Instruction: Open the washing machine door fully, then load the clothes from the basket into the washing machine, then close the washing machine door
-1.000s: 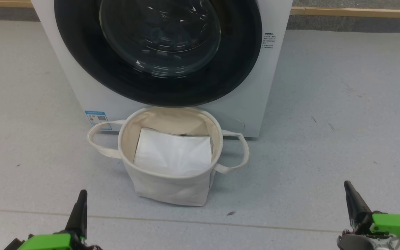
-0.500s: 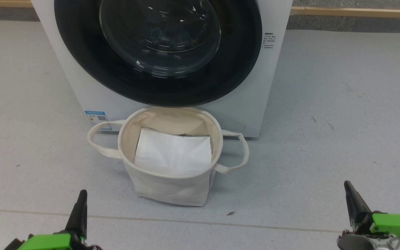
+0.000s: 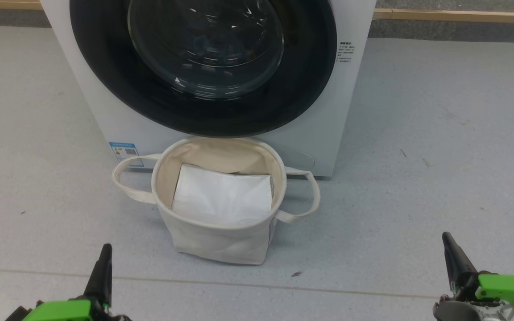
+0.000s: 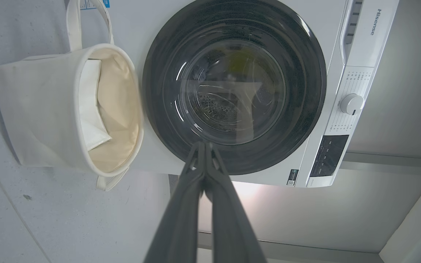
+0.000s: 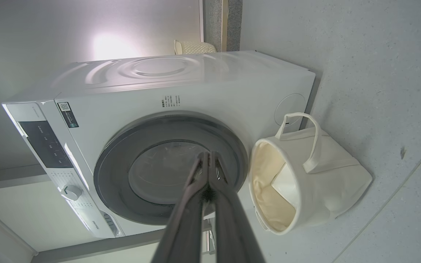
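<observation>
Washing machine (image 3: 315,129): white body; you'll spot a small blue label (image 3: 124,151) at its lower corner.
Washing machine door (image 3: 105,84): glossy black rim, clear glass centre with pale glints.
Basket (image 3: 212,243): plain cream canvas, with a flat white sheet (image 3: 223,196) inside.
Floor (image 3: 440,156): pale grey, finely speckled.
Left gripper (image 3: 105,249), right gripper (image 3: 447,238): you have dark fingers and bright green housings on both.

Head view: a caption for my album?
Left gripper and right gripper, shut, face a basket before the closed washing machine door.
</observation>
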